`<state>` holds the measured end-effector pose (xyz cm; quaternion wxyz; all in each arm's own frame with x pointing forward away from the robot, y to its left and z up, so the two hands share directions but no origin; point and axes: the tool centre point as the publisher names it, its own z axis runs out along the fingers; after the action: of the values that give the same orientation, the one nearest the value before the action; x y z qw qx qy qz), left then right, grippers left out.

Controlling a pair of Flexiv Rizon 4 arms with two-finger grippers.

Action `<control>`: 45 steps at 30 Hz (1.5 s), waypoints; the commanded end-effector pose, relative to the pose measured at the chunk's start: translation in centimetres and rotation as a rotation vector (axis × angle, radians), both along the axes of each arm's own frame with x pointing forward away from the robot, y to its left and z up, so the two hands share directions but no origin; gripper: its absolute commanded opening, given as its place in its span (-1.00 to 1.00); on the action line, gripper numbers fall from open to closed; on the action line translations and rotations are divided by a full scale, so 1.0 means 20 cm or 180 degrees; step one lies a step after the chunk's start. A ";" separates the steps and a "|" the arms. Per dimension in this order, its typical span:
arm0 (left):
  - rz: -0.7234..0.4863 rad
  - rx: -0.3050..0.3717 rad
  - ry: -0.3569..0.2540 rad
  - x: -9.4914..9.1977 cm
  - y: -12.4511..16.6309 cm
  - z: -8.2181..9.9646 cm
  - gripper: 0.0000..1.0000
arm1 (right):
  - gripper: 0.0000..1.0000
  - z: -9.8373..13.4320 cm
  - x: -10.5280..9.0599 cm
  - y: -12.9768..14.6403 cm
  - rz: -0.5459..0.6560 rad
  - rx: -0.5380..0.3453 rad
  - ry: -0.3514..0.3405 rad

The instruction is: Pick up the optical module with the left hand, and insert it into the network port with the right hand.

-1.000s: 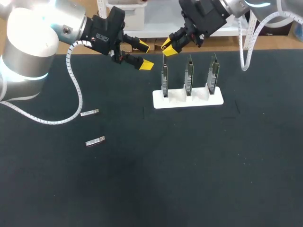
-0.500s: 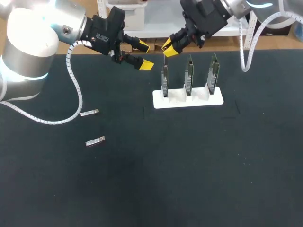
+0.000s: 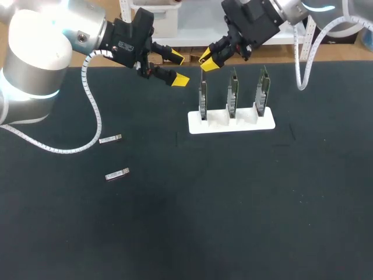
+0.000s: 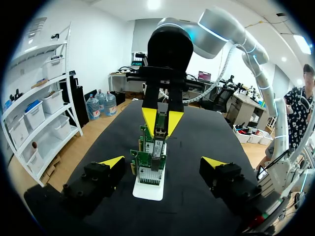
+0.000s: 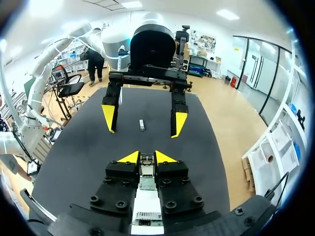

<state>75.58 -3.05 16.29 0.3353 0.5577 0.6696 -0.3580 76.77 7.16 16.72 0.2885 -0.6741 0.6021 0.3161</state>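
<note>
Tabletop [image 3: 233, 204] is reading matt black, cloth-like. Stand [image 3: 231, 124] is showing smooth white plastic (slight sheen). Optical module [image 5: 146, 174] is gleaming as bare metal; right tool [image 5: 146, 157] is wearing smooth yellow tips on a matt black body.

The far module [image 3: 110, 139] and near module [image 3: 117, 174] lie left of the board stand [image 3: 231, 123].

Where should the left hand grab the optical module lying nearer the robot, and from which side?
Grip the nearer optical module across its long sides, mid-length, the left hand coming straight down. It lies flat on the table, a slim bar, apart from the other module, so both sides look free.
</note>
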 end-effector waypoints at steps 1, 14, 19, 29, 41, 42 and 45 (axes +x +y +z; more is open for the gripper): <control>0.0003 0.0025 0.0015 0.01 -0.01 0.00 1.00 | -1.00 -0.01 0.00 0.00 -0.0016 -0.0004 0.0000; 0.0003 0.0025 0.0015 0.01 -0.01 0.00 1.00 | -1.00 -0.04 -0.01 0.00 -0.0016 -0.0038 0.0014; 0.0003 0.0025 0.0015 0.01 -0.01 0.00 1.00 | -1.00 -0.06 -0.01 0.00 -0.0022 -0.0064 0.0024; 0.0003 0.0025 0.0015 0.01 -0.01 0.00 1.00 | -1.00 -0.08 -0.01 0.00 -0.0067 -0.0079 0.0036; 0.0003 0.0025 0.0015 0.01 -0.01 0.00 1.00 | 1.00 -0.07 -0.02 -0.01 -0.0105 -0.0042 0.0027; 0.0003 0.0025 0.0015 0.01 -0.01 0.00 1.00 | 1.00 -0.06 -0.02 -0.01 -0.0106 -0.0034 0.0011; 0.0003 0.0025 0.0015 0.01 -0.01 0.00 1.00 | 1.00 -0.04 -0.02 -0.02 -0.0120 0.0009 0.0013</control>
<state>75.58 -3.05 16.29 0.3353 0.5577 0.6696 -0.3579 76.86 7.14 15.68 0.2889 -0.6636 0.6148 0.3133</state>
